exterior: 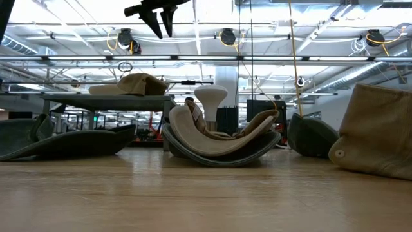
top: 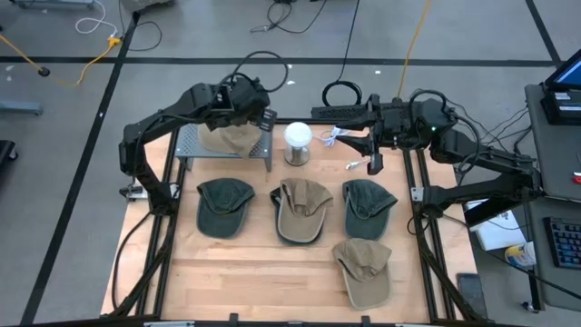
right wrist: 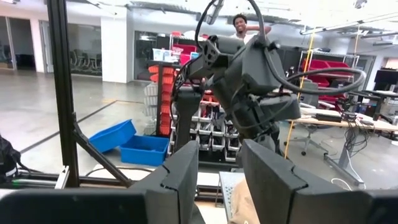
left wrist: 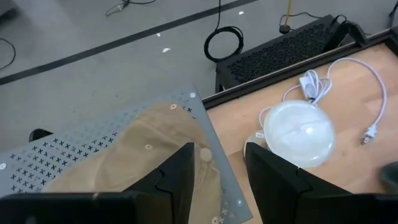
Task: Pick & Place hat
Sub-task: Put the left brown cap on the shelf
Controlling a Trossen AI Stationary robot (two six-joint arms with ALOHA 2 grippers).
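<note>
As the tan hat (top: 229, 138) lies on the rack (top: 191, 145) near the surface's far left corner, the left gripper (left wrist: 217, 168), open and empty above it, should rise clear without snagging it.

The right gripper (top: 374, 163) waits open, empty.

The left arm (top: 182, 104) covers part of the tan hat (top: 229, 139) on the rack (top: 195, 145). The low view cuts the right hat (exterior: 376, 132).

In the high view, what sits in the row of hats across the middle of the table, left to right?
Dark green hat → tan hat nested in a green one → dark green hat.
</note>
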